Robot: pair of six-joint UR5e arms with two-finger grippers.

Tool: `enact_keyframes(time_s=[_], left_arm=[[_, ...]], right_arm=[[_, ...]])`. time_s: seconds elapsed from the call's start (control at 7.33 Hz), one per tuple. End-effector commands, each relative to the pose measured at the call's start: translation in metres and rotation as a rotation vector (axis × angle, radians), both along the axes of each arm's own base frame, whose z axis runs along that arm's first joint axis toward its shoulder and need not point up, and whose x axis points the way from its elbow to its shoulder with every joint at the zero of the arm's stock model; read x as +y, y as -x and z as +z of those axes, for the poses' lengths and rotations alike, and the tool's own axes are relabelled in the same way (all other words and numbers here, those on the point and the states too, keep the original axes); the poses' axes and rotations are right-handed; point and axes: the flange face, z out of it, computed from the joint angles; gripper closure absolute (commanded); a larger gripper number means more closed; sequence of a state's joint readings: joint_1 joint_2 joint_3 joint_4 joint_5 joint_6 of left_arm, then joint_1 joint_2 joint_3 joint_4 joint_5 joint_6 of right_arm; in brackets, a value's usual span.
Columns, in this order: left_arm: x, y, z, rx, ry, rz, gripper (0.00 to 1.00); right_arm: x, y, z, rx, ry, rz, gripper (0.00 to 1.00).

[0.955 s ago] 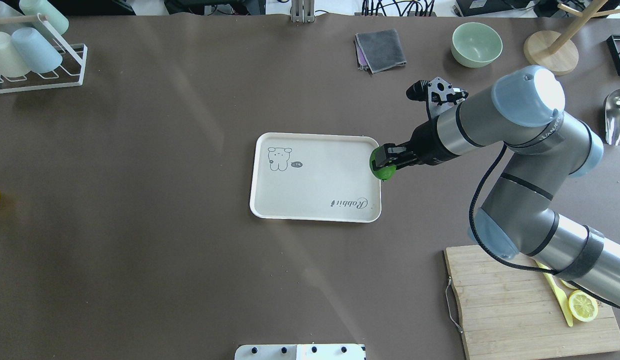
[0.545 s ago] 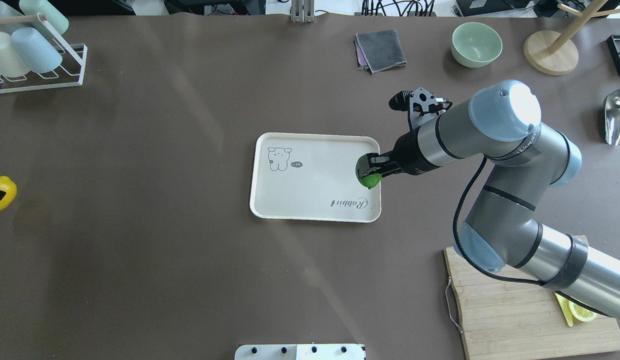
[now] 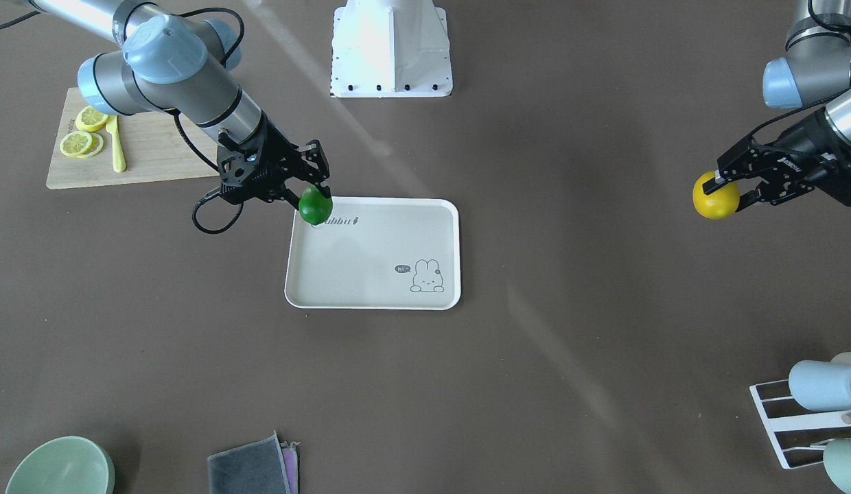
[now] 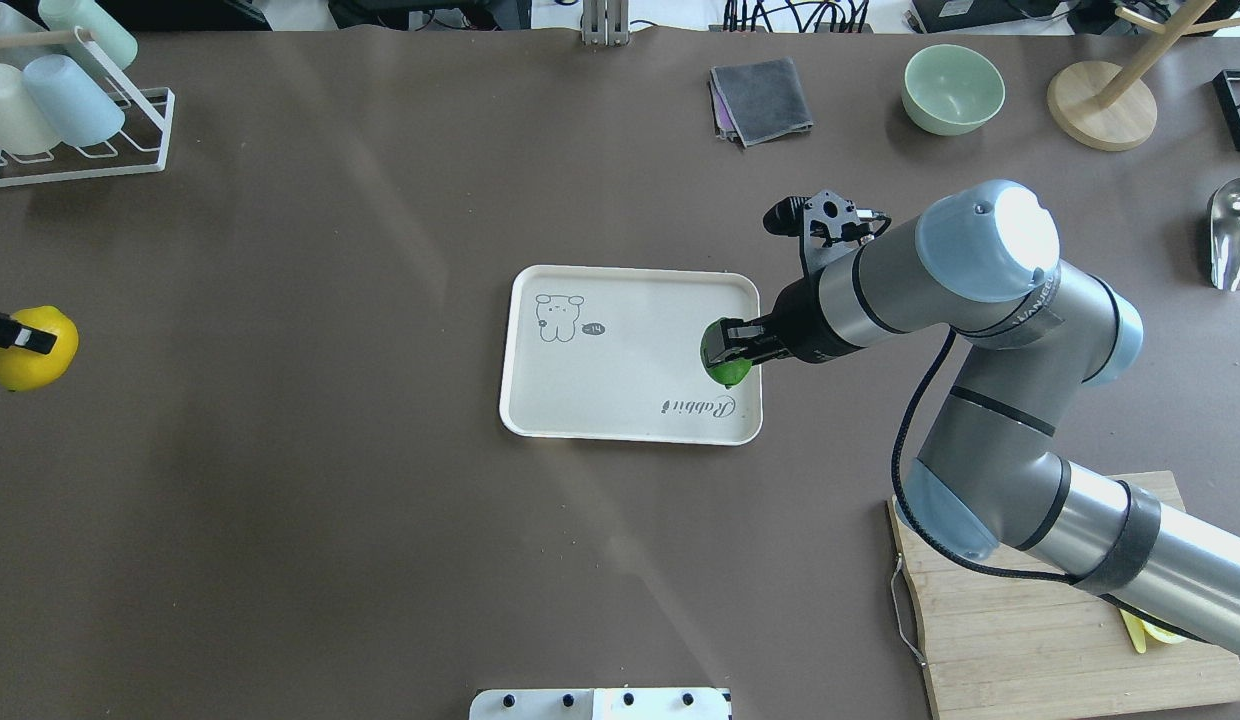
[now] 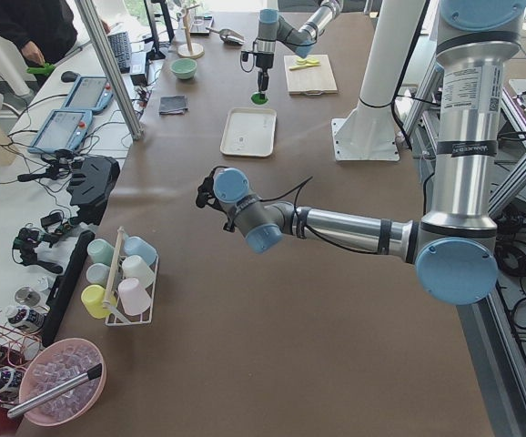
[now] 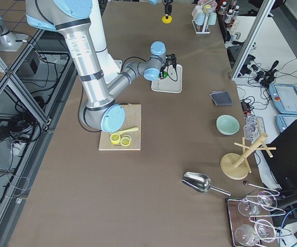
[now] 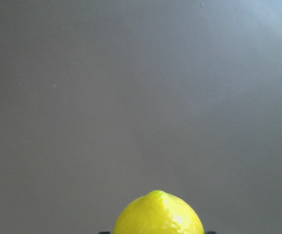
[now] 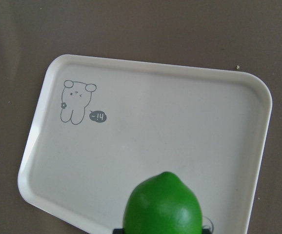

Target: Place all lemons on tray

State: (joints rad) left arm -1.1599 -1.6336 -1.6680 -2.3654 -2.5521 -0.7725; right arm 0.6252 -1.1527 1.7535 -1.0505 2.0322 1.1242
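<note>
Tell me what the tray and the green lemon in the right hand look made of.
Tray: probably melamine or hard plastic; matte cream surface, moulded raised rim, printed drawing. Green lemon: glossy, uniformly coloured skin with sharp highlights, perhaps a plastic replica, though real fruit remains possible.

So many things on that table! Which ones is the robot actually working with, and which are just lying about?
In the job: green lemon, yellow lemon, rabbit tray.
Lying about: cutting board, lemon slices, green bowl, grey cloth, cup rack, metal scoop.

"Rabbit" and "hi~" on tray (image 4: 630,350)
</note>
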Motion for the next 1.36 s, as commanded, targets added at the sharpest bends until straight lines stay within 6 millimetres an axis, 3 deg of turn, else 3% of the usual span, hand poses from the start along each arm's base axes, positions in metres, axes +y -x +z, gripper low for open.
enact_keyframes(time_s=[0.0,0.14,0.27,0.41,0.55,0.68,0.82,0.95,1.23], left_arm=[[-0.029,-0.056,-0.090,0.075,0.121,-0.062,1.00],[-0.029,-0.095,-0.117,0.088,0.144,-0.070,1.00],[-0.030,-0.131,-0.148,0.095,0.185,-0.101,1.00],[-0.033,-0.159,-0.178,0.084,0.198,-0.120,1.00],[-0.035,-0.182,-0.201,0.061,0.201,-0.132,1.00],[-0.027,-0.210,-0.209,0.043,0.192,-0.144,1.00],[-0.017,-0.239,-0.215,0.033,0.183,-0.153,1.00],[-0.015,-0.265,-0.223,0.029,0.197,-0.181,1.00],[0.005,-0.339,-0.236,0.005,0.198,-0.224,1.00]], right_arm=[[-0.024,0.033,0.004,0.034,0.014,0.012,1.00],[-0.028,0.039,0.007,0.046,0.020,0.012,1.00],[-0.034,0.047,0.024,0.075,0.033,0.018,1.00],[-0.039,0.056,0.040,0.105,0.046,0.025,1.00],[-0.040,0.057,0.044,0.111,0.054,0.025,0.99],[-0.042,0.059,0.032,0.097,0.052,0.030,0.01],[-0.057,0.050,0.009,0.063,0.059,0.050,0.00],[-0.070,0.033,0.001,0.042,0.067,0.051,0.00],[-0.099,-0.023,-0.024,-0.019,0.072,0.067,0.00]])
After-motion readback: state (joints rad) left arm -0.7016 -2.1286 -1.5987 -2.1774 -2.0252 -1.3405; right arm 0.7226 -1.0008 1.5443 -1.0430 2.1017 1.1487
